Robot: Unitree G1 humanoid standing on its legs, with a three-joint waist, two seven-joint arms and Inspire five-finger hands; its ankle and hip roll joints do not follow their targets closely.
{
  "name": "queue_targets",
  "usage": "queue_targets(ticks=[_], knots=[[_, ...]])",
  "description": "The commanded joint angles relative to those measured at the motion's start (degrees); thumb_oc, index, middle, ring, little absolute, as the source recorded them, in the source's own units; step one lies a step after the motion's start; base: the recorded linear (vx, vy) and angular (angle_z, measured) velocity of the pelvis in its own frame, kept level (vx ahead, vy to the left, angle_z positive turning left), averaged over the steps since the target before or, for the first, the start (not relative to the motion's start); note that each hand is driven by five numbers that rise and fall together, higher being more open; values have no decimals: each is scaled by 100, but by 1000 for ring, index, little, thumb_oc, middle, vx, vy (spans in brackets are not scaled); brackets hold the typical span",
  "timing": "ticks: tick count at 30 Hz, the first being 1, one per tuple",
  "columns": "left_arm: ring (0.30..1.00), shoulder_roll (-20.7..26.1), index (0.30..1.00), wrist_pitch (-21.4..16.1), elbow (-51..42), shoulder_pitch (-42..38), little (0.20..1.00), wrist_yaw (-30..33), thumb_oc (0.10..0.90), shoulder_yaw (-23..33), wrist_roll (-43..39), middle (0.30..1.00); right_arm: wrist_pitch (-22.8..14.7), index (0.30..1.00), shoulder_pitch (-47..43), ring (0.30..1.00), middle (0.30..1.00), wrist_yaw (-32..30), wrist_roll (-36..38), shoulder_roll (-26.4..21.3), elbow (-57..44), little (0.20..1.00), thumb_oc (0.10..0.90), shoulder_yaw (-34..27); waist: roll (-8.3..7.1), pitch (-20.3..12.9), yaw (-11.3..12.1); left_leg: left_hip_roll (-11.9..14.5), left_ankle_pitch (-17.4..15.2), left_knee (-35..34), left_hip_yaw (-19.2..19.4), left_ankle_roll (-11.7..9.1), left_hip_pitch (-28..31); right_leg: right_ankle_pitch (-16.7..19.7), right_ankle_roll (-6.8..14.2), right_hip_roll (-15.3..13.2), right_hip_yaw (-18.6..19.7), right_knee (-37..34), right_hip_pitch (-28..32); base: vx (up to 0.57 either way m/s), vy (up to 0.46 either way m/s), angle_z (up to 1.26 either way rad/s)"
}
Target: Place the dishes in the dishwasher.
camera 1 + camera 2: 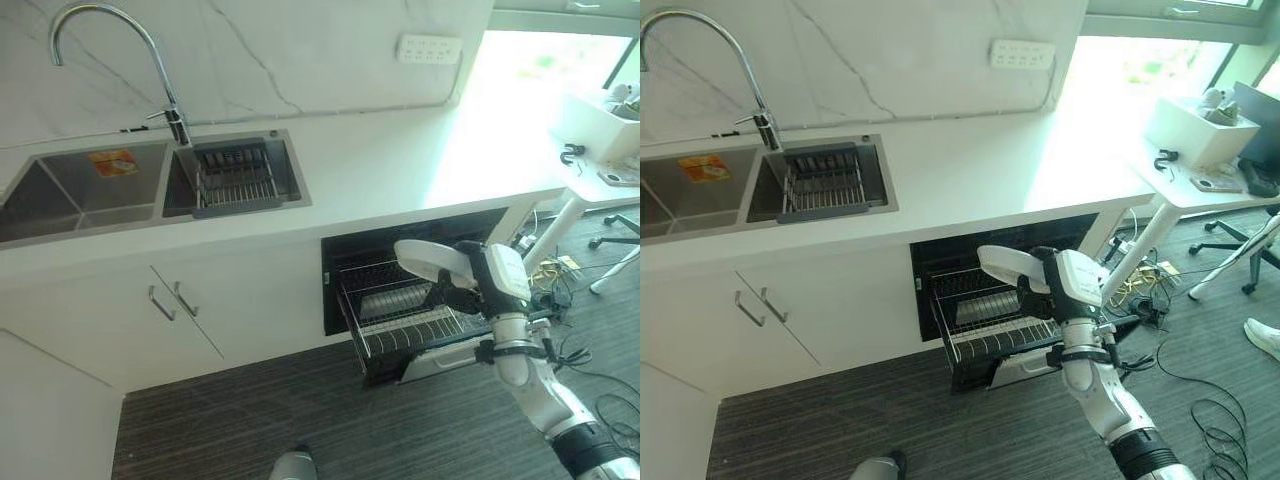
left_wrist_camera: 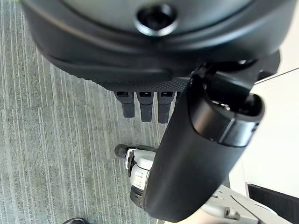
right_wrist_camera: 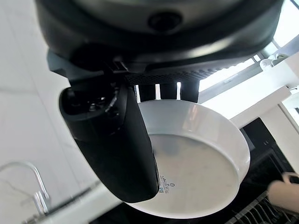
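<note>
My right hand (image 1: pixel 453 292) is shut on a white plate (image 1: pixel 424 258), thumb (image 3: pixel 117 144) across its inner face and fingers (image 3: pixel 166 91) behind its rim. It holds the plate (image 3: pixel 201 163) tilted, just above the pulled-out wire rack (image 1: pixel 405 332) of the dishwasher (image 1: pixel 340 252) under the counter. Rows of tines line the rack, and I see a beige mug in it. Hanging over the grey carpet is my left hand (image 2: pixel 196 154), fingers (image 2: pixel 145 107) straight and holding nothing.
The white counter (image 1: pixel 400 170) holds a double sink (image 1: pixel 80 190) with a tall tap (image 1: pixel 165 100) and a dark drainer basket (image 1: pixel 236 178). Cabinet doors with handles (image 1: pixel 172 300) stand left of the dishwasher. At the right are a white desk (image 1: pixel 1200 185), floor cables (image 1: pixel 1215 420) and a person's shoe (image 1: pixel 1262 338).
</note>
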Motion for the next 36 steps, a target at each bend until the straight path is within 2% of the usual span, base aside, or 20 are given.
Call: queue_targets(ticks=[1, 4, 7, 9, 12, 15, 19, 25, 27, 29, 36], knots=[[900, 242, 900, -192, -95, -334, 900, -96, 800, -223, 37, 900, 46, 300, -956, 300, 300, -1153, -524, -105, -6, 300, 400, -249, 30, -6, 83, 345, -563, -50, -209, -279, 501, -296, 287, -176, -2, -54, 254, 27, 22, 14], [900, 276, 900, -177, -121, -322, 900, -111, 800, -273, 48, 900, 212, 300, -1130, 300, 300, -1337, -705, -59, 360, 300, 400, -124, 41, 11, 148, 328, -553, -50, -245, -281, 495, -293, 292, -191, -46, -54, 278, 27, 22, 11], [900, 410, 900, -100, -202, -378, 900, -108, 800, -490, -7, 900, 633, 300, -1643, 300, 300, -1718, -595, -91, 1299, 300, 400, 211, 109, 136, 363, 266, -522, -50, -376, -302, 437, -273, 324, -252, -184, -54, 344, 27, 14, 17], [900, 506, 900, -64, -264, -374, 900, -145, 800, -553, -4, 900, 730, 300, -1819, 300, 300, -1578, -222, -45, 1740, 300, 400, 328, 158, 208, 449, 221, -482, -50, -447, -301, 373, -241, 340, -292, -231, -54, 338, 32, -2, 31], [900, 650, 900, -47, -416, -409, 900, -227, 800, -602, -88, 900, 948, 300, -2205, 300, 300, -1371, -169, -142, 2136, 300, 400, 589, 209, 326, 580, 156, -417, -50, -558, -309, 248, -200, 359, -345, -314, -54, 315, 34, -8, 29], [900, 750, 900, 47, -594, -517, 900, -300, 800, -787, -104, 900, 987, 300, -2767, 300, 300, -1238, -98, -328, 2782, 300, 400, 748, 255, 456, 743, 79, -321, -50, -692, -316, 6, -136, 377, -387, -379, -54, 177, -39, -24, 25], [900, 943, 900, -109, -704, -819, 900, -351, 800, -1018, -349, 900, 1049, 300, -3595, 300, 300, -945, 176, -409, 3889, 300, 400, 1008, 268, 853, 912, -30, -184, -50, -841, -278, -391, -49, 389, -392, -355, -54, -119, -131, -54, 21], [900, 1049, 900, -178, -945, -920, 900, -324, 800, -1103, -522, 900, 1349, 300, -3831, 300, 300, -780, 150, -391, 4394, 300, 400, 1098, 292, 1097, 979, -50, -131, -50, -852, -261, -585, 1, 394, -403, -330, -54, -291, -48, -20, 4], [900, 1117, 900, -151, -1076, -973, 900, -342, 800, -1122, -611, 900, 1460, 300, -3954, 300, 300, -548, 4, -469, 4480, 300, 400, 1175, 299, 1190, 1005, -57, -112, -50, -856, -261, -676, 23, 404, -411, -329, -54, -367, -65, -32, -1], [900, 1247, 900, -124, -1291, -1043, 900, -403, 800, -1157, -679, 900, 1599, 300, -4107, 300, 300, -327, 239, -561, 4609, 300, 400, 1304, 306, 1341, 1031, -63, -80, -50, -870, -257, -807, 60, 410, -411, -311, -54, -494, -104, -75, 0], [900, 1420, 900, -67, -1574, -1106, 900, -386, 800, -1158, -776, 900, 1506, 300, -4287, 300, 300, 304, 296, -508, 4837, 300, 400, 1441, 233, 1613, 1049, -28, -66, -50, -818, -229, -996, 123, 431, -358, -251, -54, -724, -68, -62, -3]])
